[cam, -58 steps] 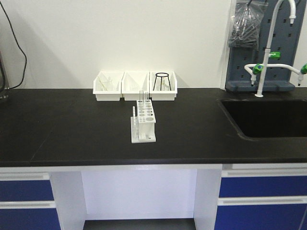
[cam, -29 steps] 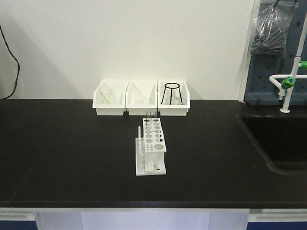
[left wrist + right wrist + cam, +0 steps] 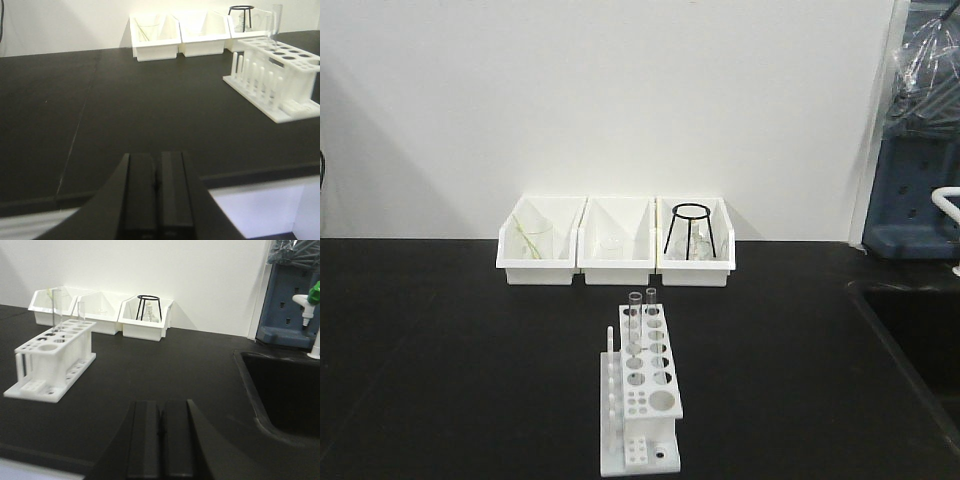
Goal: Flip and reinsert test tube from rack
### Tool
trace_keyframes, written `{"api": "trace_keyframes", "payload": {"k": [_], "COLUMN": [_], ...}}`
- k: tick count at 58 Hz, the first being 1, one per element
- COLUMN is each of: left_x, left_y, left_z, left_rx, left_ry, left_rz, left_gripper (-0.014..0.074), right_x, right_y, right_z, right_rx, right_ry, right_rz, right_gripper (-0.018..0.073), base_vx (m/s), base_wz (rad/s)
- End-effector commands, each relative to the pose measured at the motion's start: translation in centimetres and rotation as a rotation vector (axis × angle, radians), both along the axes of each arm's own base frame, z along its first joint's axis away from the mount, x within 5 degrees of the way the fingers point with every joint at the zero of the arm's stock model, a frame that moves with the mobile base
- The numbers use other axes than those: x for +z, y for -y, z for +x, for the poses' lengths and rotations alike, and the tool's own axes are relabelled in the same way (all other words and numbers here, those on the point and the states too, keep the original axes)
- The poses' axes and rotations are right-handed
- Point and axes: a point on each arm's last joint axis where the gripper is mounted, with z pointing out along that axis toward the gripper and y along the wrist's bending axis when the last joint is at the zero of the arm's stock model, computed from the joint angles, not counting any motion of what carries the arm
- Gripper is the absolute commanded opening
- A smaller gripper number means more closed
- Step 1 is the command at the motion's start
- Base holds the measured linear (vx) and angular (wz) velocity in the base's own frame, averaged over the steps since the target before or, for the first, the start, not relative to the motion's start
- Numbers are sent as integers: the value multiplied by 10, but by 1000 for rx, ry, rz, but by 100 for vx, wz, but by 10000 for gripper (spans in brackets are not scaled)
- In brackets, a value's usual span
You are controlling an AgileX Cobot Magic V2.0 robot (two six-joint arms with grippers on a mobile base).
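— While both claws wait back by the front edge of the black counter [image 3: 440, 380], where does the rack stand?

— The rack [image 3: 642, 395] sits on the middle of the counter, in front of three white bins [image 3: 615, 262] that line the wall [image 3: 620, 100], and well apart from them. From the front camera its long side runs away toward the bins, with the thin pegs [image 3: 611, 345] along its left edge.

— And the glass?

— Two clear test tubes [image 3: 635, 312] stand upright in holes at the rack's far end, the end nearest the bins, just beside each other.

— How is the left claw?

— The left gripper [image 3: 156, 200] has its two black fingers pressed flat together, only a thin seam between them and nothing in it. The rack lies ahead of it and off to its right, well apart.

— The right one?

— Much the same. The right gripper [image 3: 161, 440] is closed on nothing, with the rack ahead to its left and the dark sink [image 3: 280, 390] sunk into the counter on its right.

— Anything in the bins?

— The right-hand bin holds a black wire tripod [image 3: 691, 232]. The other two show some clear glassware, too faint to name.
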Motion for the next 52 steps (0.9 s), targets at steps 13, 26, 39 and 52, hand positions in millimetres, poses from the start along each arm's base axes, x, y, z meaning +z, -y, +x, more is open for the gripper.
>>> {"api": "trace_keyframes", "payload": {"k": [13,26,39,52], "left_x": [9,9,9,9], "left_y": [1,1,1,1], "left_z": [0,0,0,0], "left_rx": [-13,-13,-13,-13], "left_ry": [89,89,89,89], "left_rz": [-19,-19,-19,-19], "left_gripper": [-6,-6,-6,-6], "right_x": [7,7,7,7], "right_y": [-1,-1,-1,-1], "right_z": [0,0,0,0], "right_rx": [13,13,13,13], "right_ry": [84,84,84,84], "right_rz": [-2,-2,-2,-2], "right_gripper": [-11,-11,-11,-11], "base_vx": [35,31,23,11], "base_wz": [0,0,-1,-1]}}
